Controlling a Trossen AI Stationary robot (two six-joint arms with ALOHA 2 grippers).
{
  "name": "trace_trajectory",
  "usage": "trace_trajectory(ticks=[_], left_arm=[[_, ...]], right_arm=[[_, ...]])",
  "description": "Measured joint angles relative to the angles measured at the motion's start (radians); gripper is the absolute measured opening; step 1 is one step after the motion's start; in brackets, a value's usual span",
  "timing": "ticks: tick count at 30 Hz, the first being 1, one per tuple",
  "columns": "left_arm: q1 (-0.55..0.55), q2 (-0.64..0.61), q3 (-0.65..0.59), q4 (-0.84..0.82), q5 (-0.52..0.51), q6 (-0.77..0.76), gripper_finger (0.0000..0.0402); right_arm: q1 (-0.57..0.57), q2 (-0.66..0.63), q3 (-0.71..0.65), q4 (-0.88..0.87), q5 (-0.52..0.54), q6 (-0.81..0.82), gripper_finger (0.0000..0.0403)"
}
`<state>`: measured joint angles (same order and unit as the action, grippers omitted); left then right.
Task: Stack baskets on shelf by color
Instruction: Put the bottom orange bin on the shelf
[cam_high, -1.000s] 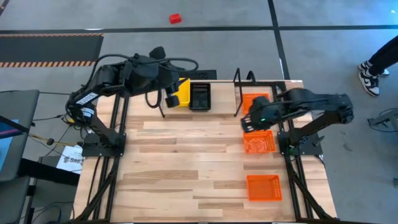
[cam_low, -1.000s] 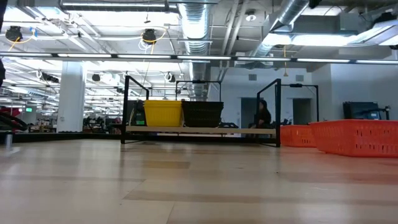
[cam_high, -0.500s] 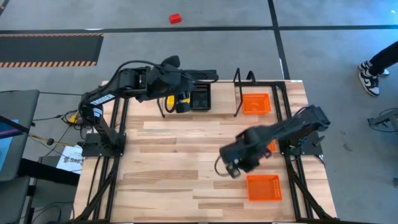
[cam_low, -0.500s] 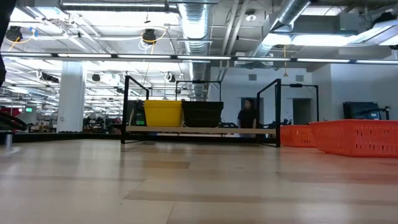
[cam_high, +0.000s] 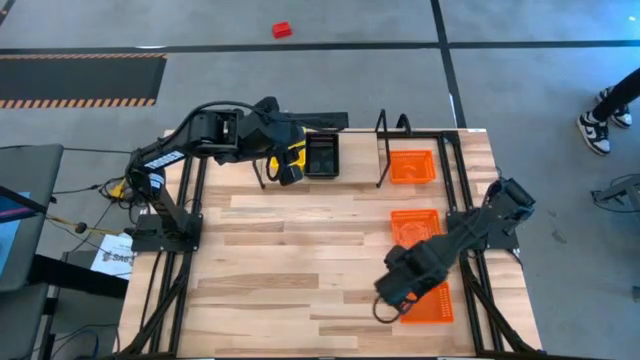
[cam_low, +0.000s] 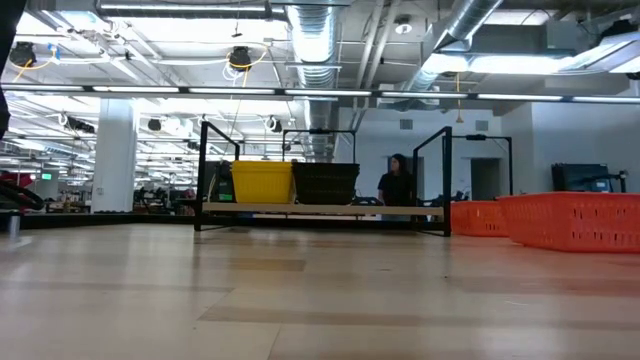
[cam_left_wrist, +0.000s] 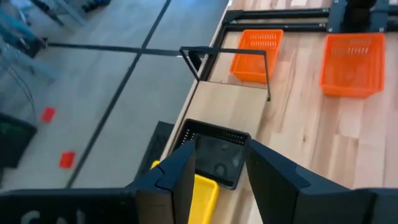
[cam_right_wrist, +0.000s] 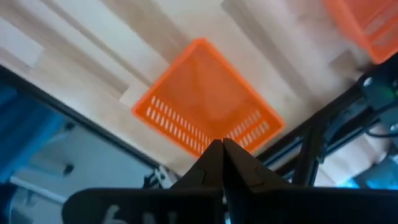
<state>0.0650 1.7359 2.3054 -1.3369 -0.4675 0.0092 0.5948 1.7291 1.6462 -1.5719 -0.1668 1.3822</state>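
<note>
Off my table: small red block (cam_high: 281, 30) on the grey floor at 12 o'clock, hazard-striped mat (cam_high: 80, 80) at 10 o'clock, someone's sneaker (cam_high: 593, 128) at 2 o'clock, paper sheet (cam_high: 112, 256) at 9 o'clock, a person (cam_low: 397, 184) standing far behind.

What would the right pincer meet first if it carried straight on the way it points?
Probably the orange plastic mesh basket lying directly ahead of the shut right pincer on the wooden table; depth is unclear.

- Left gripper (cam_high: 290, 165) is over the yellow basket (cam_high: 296, 150) on the shelf (cam_high: 355, 165).
- Black basket (cam_high: 322, 154) sits beside it.
- Right gripper (cam_high: 392, 295) is over the near orange basket (cam_high: 432, 303).
</note>
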Motion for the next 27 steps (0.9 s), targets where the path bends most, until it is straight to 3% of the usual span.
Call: trace_trajectory(ticks=[6,12,18,23,27], left_arm=[[0.000,0.000,0.000,0.000,-0.004,-0.082,0.0130],[0.000,0.000,0.000,-0.003,0.014,-0.124,0.0130],[-0.003,0.000,0.000,-0.049,0.018,-0.130,0.0130],[-0.005,0.000,0.000,-0.072,0.056,-0.129,0.0130],[-0.005,0.000,0.000,-0.072,0.063,-0.107,0.0130]], right_arm=[[0.034,-0.019,0.000,0.000,0.158,0.047,0.0041],[0.032,-0.018,0.000,0.001,0.185,-0.044,0.0076],[0.059,-0.017,-0.010,0.003,0.199,-0.014,0.0120],[0.124,-0.024,-0.126,0.036,0.197,0.153,0.0146],[0.175,-0.056,-0.254,0.230,0.196,0.244,0.0156]])
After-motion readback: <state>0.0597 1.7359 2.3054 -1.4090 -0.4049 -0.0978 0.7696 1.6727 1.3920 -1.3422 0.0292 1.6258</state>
